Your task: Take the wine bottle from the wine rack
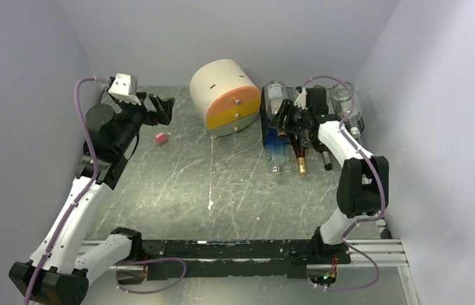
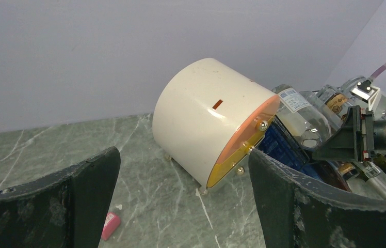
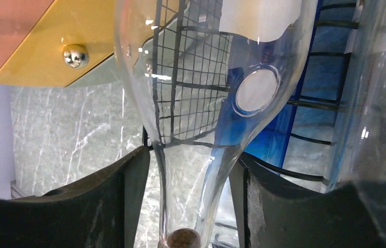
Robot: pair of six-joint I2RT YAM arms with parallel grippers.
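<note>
The black wire-mesh wine rack (image 1: 272,127) stands at the back right with several bottles lying in it. A clear glass wine bottle (image 3: 206,77) with a cork (image 3: 183,238) lies with its neck pointing out of the rack (image 3: 315,103). My right gripper (image 3: 191,175) is at the rack's front (image 1: 289,121). Its two dark fingers sit on either side of the clear neck and are still closing on it. My left gripper (image 1: 162,108) hovers wide open at the back left, holding nothing (image 2: 183,170).
A cream-and-orange drum drawer unit (image 1: 225,95) sits just left of the rack. A small pink block (image 1: 160,138) lies on the marble table below my left gripper. A blue bottle (image 3: 268,139) and dark gold-capped bottles (image 1: 301,166) lie beside the clear one. Walls close in on both sides.
</note>
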